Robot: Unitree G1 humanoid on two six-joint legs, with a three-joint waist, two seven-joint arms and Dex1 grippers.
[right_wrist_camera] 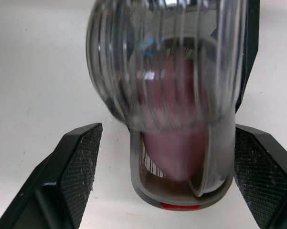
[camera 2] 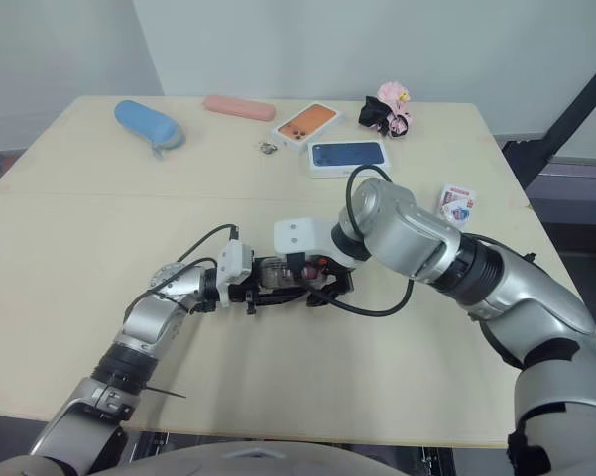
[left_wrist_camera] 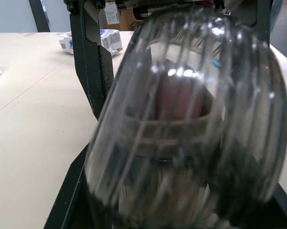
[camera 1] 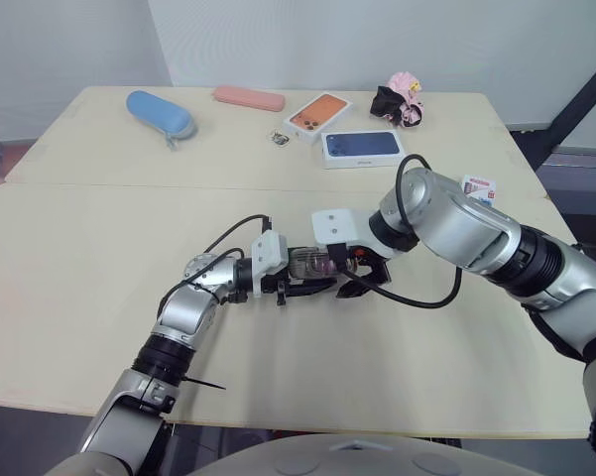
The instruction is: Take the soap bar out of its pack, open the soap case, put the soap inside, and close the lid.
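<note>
Centrally, left end effector [camera 1: 312, 283] grips the soap case [camera 2: 278, 270], pink soap [right_wrist_camera: 172, 143] inside; right end effector [right_wrist_camera: 166, 138] spread open around it

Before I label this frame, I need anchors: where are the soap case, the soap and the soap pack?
soap case [camera 1: 308, 262]: left eye view, clear ribbed lid.
soap [right_wrist_camera: 174, 143]: right wrist view, pink face inside the case.
soap pack [camera 2: 457, 201]: right eye view, printed top face.
</note>
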